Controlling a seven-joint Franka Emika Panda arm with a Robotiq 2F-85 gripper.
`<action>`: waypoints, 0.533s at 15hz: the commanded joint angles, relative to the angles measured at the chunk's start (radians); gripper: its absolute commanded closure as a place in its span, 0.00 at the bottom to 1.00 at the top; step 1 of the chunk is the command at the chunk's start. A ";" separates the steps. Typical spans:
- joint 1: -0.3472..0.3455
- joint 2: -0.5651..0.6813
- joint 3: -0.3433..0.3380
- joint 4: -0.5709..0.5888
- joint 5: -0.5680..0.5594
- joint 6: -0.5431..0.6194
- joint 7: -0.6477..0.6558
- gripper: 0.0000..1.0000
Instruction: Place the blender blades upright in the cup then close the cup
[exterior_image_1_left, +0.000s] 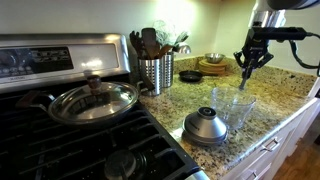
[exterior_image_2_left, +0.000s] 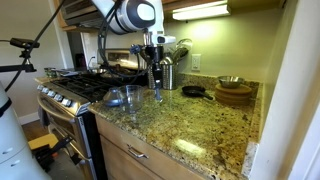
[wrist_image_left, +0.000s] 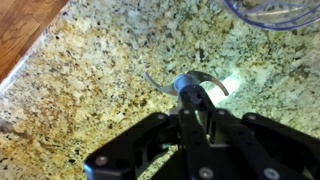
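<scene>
My gripper (wrist_image_left: 196, 100) is shut on the blender blades (wrist_image_left: 190, 82), holding them by the blue hub above the granite counter; curved metal blades stick out on both sides. In both exterior views the gripper (exterior_image_1_left: 247, 68) (exterior_image_2_left: 155, 82) hangs over the counter with the blades (exterior_image_2_left: 157, 96) pointing down. The clear cup (exterior_image_1_left: 232, 106) (exterior_image_2_left: 122, 97) stands open on the counter near the stove, a little apart from the gripper; its rim shows at the top right of the wrist view (wrist_image_left: 275, 12). The silver dome lid (exterior_image_1_left: 205, 126) rests on the counter beside the cup.
A perforated steel utensil holder (exterior_image_1_left: 155, 72) (exterior_image_2_left: 168, 72) stands behind. A pan with a glass lid (exterior_image_1_left: 92, 100) sits on the gas stove. A small black pan (exterior_image_1_left: 190, 76) and round wooden boards (exterior_image_1_left: 213, 65) (exterior_image_2_left: 233, 93) are at the back of the counter.
</scene>
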 joint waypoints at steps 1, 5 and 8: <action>-0.011 -0.119 0.019 -0.018 -0.026 -0.090 -0.001 0.91; -0.006 -0.209 0.047 -0.023 -0.012 -0.168 -0.045 0.91; 0.005 -0.264 0.077 -0.033 -0.008 -0.216 -0.085 0.91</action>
